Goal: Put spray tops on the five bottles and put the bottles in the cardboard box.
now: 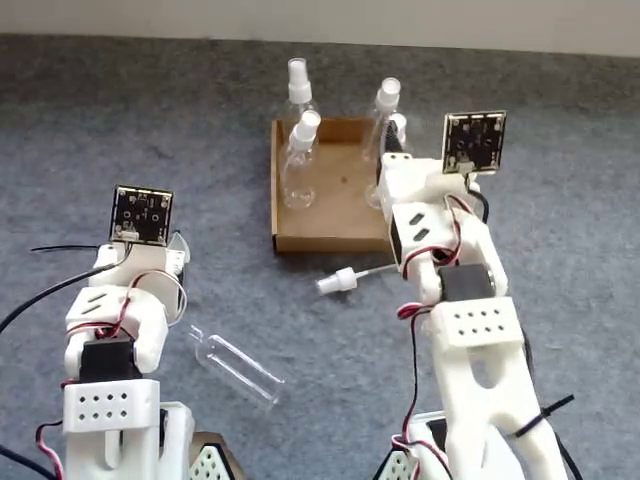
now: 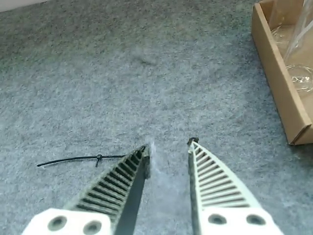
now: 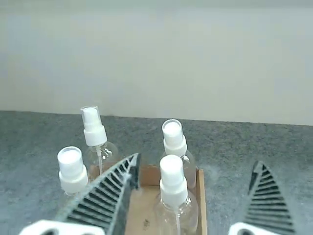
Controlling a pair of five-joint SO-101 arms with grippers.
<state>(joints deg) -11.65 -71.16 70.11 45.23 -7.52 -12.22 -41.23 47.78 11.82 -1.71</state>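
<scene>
Grey carpet [image 1: 120, 130] across the table, pale plain wall [image 3: 156, 58] behind, soft even light

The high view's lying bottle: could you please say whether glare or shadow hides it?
High view: soft, even light; the lying bottle shows faint highlights, hardly any shadow, carpet visible through it. Left wrist view: bottle bases in the cardboard box glint.

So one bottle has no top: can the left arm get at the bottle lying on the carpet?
Probably yes: the bottle lies uncovered close beside it, and the left gripper is open, holding nothing.
</scene>
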